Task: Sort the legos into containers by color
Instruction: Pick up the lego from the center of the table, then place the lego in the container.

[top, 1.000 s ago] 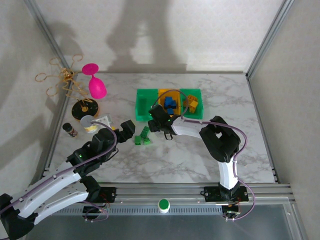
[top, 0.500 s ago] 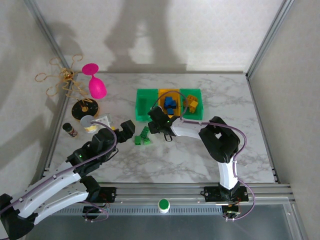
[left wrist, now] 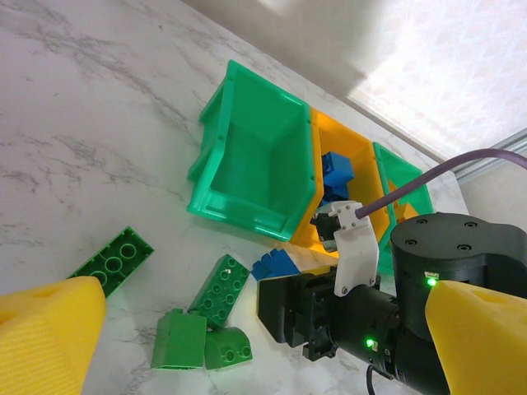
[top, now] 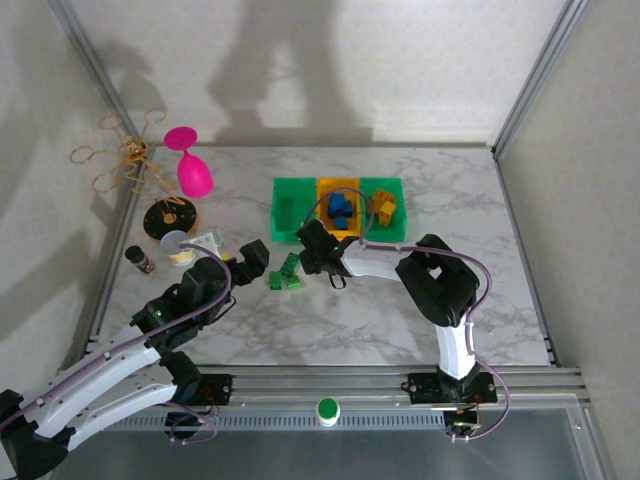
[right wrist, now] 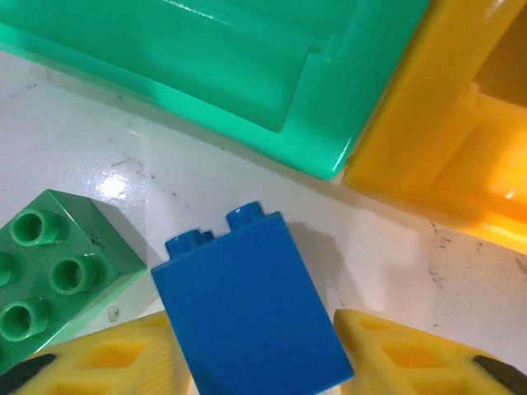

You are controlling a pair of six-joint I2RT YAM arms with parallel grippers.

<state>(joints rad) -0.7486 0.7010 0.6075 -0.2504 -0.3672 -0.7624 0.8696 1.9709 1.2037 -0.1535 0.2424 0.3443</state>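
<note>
A blue brick [right wrist: 247, 304] lies on the table in front of the bins, and my right gripper [right wrist: 255, 354] is closing on it, one yellow finger [right wrist: 107, 354] at each side. From above, the right gripper [top: 312, 250] is low beside several green bricks [top: 285, 275]. The left wrist view shows the blue brick [left wrist: 276, 265] and green bricks [left wrist: 218, 288]. My left gripper [top: 250, 258] hovers open to their left, nothing between its fingers [left wrist: 49, 329]. The left green bin [top: 277, 210] is empty. The orange bin [top: 335, 182] holds blue bricks, and the right green bin [top: 400, 205] holds orange pieces.
A pink goblet [top: 190, 170], a dark round disc [top: 170, 215], a small round cup [top: 178, 246] and a small dark bottle [top: 140, 260] stand at the left. A wire tangle [top: 125, 155] lies in the far left corner. Metal rails frame the table.
My right gripper has shifted slightly toward the near side, away from the bins. The left arm and the bricks have stayed in place.
</note>
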